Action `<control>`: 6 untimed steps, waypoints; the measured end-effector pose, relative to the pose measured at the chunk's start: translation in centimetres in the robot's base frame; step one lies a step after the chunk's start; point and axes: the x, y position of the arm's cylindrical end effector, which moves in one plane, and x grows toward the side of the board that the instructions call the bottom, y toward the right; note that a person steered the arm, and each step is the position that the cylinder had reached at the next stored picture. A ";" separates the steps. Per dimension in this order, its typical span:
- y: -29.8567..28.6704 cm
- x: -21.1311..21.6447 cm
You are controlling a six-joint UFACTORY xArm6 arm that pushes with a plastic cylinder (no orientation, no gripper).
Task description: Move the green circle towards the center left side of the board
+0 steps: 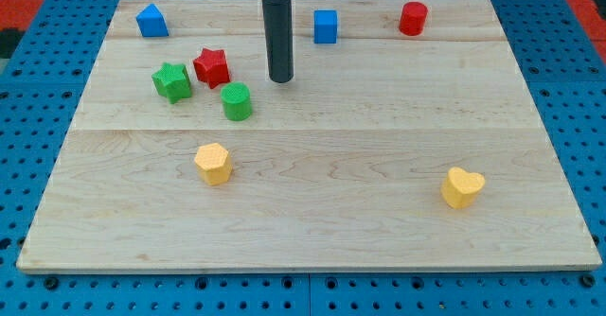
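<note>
The green circle (237, 101) is a short green cylinder left of the board's middle. My tip (281, 79) sits on the board a little to the circle's upper right, apart from it. A red star (212, 66) lies just up and left of the circle. A green star (172, 80) lies to the left of the red star, close beside it.
A blue house-shaped block (151, 21) is at the top left. A blue cube (326, 26) and a red cylinder (413, 19) are along the top edge. A yellow hexagon (214, 163) lies below the circle. A yellow heart (462, 187) is at the lower right.
</note>
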 end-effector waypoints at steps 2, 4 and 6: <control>-0.7 0.0; -1.4 -0.1; -3.7 1.9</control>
